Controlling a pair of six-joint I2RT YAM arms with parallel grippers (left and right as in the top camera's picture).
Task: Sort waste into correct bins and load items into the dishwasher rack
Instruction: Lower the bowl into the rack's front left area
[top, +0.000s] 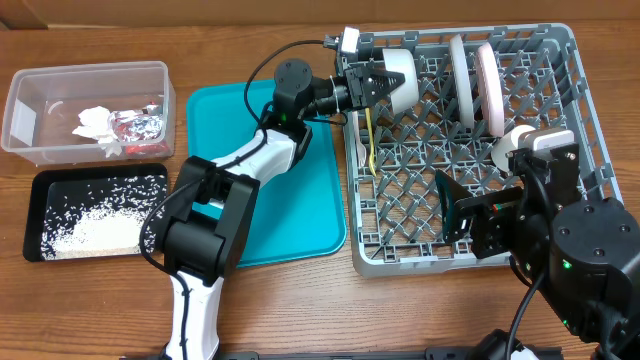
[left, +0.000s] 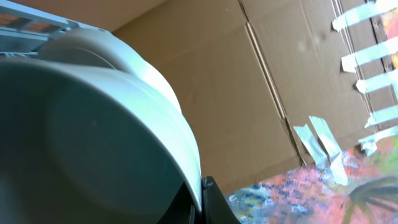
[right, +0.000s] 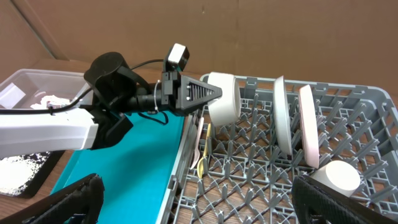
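Observation:
My left gripper (top: 385, 82) is shut on the rim of the small white bowl (top: 398, 78), holding it on its side over the far left corner of the grey dishwasher rack (top: 356, 240). In the left wrist view the bowl (left: 93, 124) fills the left half of the frame, its rim pinched at my gripper (left: 199, 205). A grey-blue plate (top: 460, 80) and a pink plate (top: 490, 88) stand upright in the rack, and a white cup (top: 510, 145) lies near them. My right gripper (top: 470, 215) hangs open over the rack's front part, its fingers (right: 348, 199) wide apart.
The clear tub (top: 30, 120) at far left holds the napkin (top: 95, 125) and the foil wrapper (top: 140, 125). The black tray (top: 40, 190) below it holds rice grains (top: 95, 230). A teal tray (top: 290, 190) lies beside the rack. A yellow utensil (top: 372, 140) rests in the rack.

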